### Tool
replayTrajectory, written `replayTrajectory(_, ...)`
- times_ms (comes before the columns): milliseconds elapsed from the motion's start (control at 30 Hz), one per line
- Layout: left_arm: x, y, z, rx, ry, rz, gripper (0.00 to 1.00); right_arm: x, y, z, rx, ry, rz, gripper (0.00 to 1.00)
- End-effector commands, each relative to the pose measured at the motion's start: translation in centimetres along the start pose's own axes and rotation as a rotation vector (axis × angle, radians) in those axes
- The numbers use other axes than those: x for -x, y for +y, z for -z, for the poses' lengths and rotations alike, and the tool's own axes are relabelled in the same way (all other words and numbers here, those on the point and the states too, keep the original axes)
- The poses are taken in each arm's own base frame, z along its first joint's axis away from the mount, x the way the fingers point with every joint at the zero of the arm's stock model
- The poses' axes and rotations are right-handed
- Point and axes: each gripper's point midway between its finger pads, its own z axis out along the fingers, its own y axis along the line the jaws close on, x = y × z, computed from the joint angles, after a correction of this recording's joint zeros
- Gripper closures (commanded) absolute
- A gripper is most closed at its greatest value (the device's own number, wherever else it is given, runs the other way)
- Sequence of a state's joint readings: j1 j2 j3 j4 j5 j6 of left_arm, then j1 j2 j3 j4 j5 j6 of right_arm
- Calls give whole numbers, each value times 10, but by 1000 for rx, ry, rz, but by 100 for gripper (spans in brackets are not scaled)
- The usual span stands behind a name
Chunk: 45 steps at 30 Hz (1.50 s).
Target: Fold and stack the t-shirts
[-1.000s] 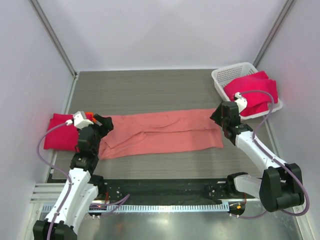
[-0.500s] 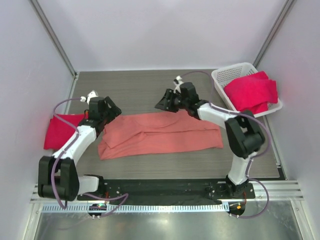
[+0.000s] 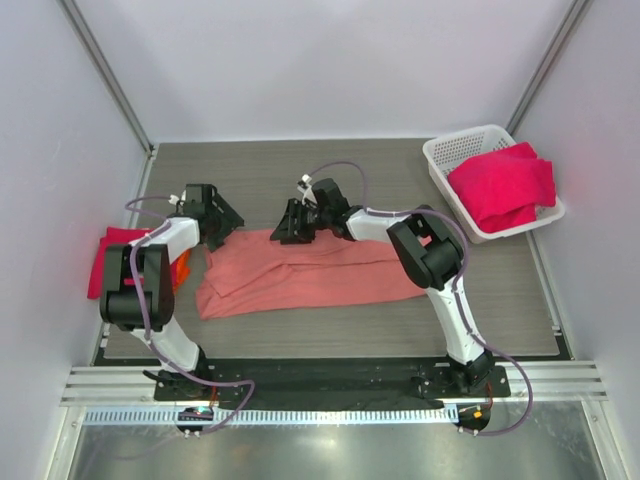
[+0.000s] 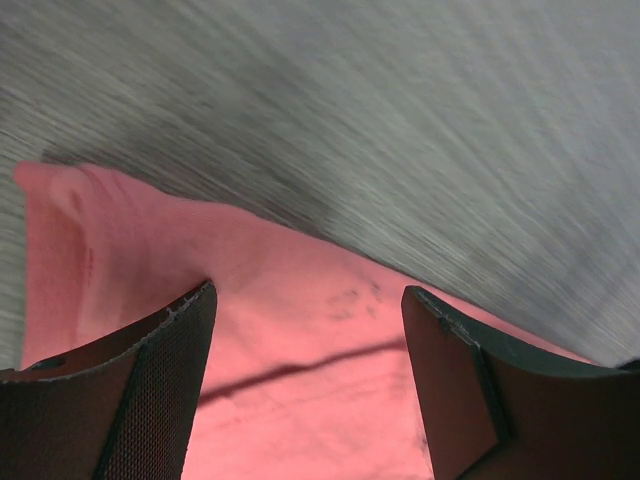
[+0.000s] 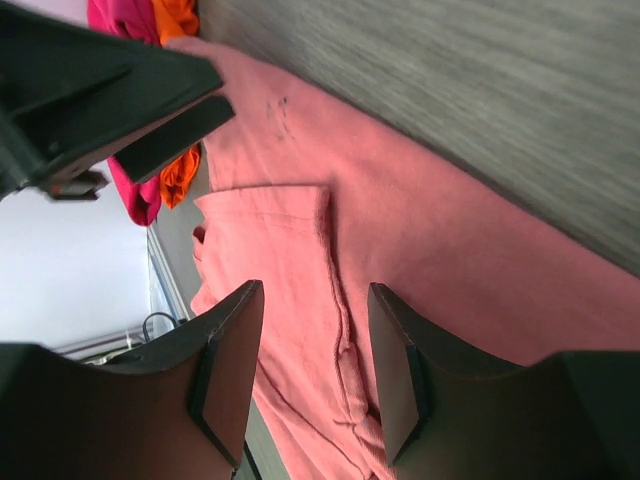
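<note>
- Salmon-pink t-shirt [image 3: 320,270]: one. It lies flat in the middle of the frame as a long band running left to right. Its near-left part is doubled over itself.
- Crimson t-shirts: we count two bundles. One [image 3: 505,185] is heaped in the white mesh basket [image 3: 445,150] at upper right. The other [image 3: 112,262] lies folded at the left edge, with a scrap of orange [image 3: 180,270] beside it. We cannot tell whether that left bundle is a single shirt.
- Left gripper [image 3: 222,222]: one. It sits low over the band's far-left corner. In its wrist view the jaws stand wide apart with nothing between them.
- Right gripper [image 3: 285,228]: one. It sits over the far edge near the band's middle. Its jaws are parted and also hold nothing.
- Step in hand, as we judge it: folding the pink shirt. Both pincers are placed to take up its far edge.
- Next move, as we judge it: close each pincer on the cloth's edge only, not on the grey table [image 3: 300,180]. Then lift both together so the fold carries over evenly.
</note>
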State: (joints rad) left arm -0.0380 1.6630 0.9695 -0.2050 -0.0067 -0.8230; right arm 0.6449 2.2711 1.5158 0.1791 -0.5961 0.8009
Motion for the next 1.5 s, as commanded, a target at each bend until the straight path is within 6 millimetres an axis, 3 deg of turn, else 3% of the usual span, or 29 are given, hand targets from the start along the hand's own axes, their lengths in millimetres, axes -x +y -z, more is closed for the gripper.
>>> replayTrajectory(0, -8, 7, -12, 26, 87, 58, 24, 7, 28, -3, 90, 10, 27, 48)
replayTrajectory(367, -10, 35, -25, 174, 108, 26, 22, -26, 21, -14, 97, 152, 41, 49)
replayTrajectory(567, -11, 41, -29, 200, 109, 19, 22, -45, 32, -1, 155, 223, 50, 52)
replayTrajectory(767, -11, 43, -30, 207, 105, 21, 22, -71, 21, 7, 114, 299, 52, 51)
replayTrajectory(867, -12, 43, -29, 205, 108, 19, 22, -73, 0, 3, 35, 301, 67, 46)
replayTrajectory(933, -12, 43, -28, 202, 104, 20, 22, -64, -11, -4, -8, 268, 89, 45)
replayTrajectory(1067, -13, 43, -26, 193, 98, 24, 22, -53, -15, -13, -26, 238, 94, 46)
replayTrajectory(1167, -12, 42, -24, 185, 88, 22, 22, -42, -17, -17, -55, 197, 107, 50)
replayTrajectory(1267, -12, 42, -22, 180, 82, 27, 22, -34, -13, -21, -52, 181, 110, 64)
replayTrajectory(1367, -11, 42, -22, 178, 78, 27, 22, -31, -12, -21, -51, 175, 110, 85)
replayTrajectory(1400, -11, 42, -22, 178, 78, 27, 22, -33, -10, -21, -45, 179, 111, 98)
replayTrajectory(1467, -11, 42, -21, 177, 73, 27, 22, -34, 2, -15, -10, 192, 114, 99)
